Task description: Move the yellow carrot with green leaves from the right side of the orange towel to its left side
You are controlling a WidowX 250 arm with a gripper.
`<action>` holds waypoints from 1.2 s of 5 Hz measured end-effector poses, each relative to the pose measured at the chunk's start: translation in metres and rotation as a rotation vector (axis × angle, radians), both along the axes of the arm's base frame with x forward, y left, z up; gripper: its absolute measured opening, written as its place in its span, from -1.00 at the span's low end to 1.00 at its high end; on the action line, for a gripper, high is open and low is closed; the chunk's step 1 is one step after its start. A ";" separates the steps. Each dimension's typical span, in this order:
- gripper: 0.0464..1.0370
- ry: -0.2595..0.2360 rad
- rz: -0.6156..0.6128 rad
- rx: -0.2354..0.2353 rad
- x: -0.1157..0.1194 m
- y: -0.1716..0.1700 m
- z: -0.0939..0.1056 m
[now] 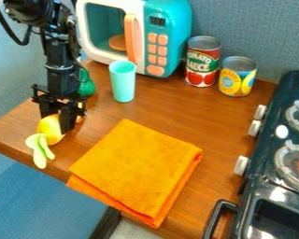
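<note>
Towel [136,163], orange and folded, lies near the yellow toy vegetable [47,127] with pale-green leaves, which touches the black gripper [56,123] at the table's [161,109] edge — whether gripped, I cannot tell. Beyond stand a turquoise cup [123,83], two cans — then a toy microwave [171,28].

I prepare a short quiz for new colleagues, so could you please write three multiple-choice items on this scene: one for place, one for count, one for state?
1. Where is the gripper?
A) at the yellow thing
B) over the stove
C) in the microwave

2. How many cans stand on the table?
A) one
B) two
C) four

3. How is the orange cloth?
A) crumpled
B) rolled up
C) folded

Answers:
1 A: it hangs down right at it.
2 B: a taller and a shorter one stand near each other.
3 C: its layers show along the edges.
</note>
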State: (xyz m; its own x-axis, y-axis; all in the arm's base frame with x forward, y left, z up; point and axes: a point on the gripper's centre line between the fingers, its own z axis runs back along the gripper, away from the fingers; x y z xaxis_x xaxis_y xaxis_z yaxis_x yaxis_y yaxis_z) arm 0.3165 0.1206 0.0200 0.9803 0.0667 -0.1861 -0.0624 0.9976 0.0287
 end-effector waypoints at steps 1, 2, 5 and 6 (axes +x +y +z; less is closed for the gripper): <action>0.68 -0.019 0.004 0.006 0.002 -0.008 0.001; 0.96 -0.094 -0.008 0.046 0.005 -0.020 0.029; 0.94 -0.186 -0.114 0.078 0.037 -0.048 0.070; 0.94 -0.192 -0.167 0.026 0.056 -0.070 0.080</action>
State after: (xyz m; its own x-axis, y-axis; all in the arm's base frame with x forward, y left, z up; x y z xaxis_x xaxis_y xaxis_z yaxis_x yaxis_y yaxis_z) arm 0.3720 0.0507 0.1003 0.9953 -0.0964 0.0039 0.0960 0.9937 0.0578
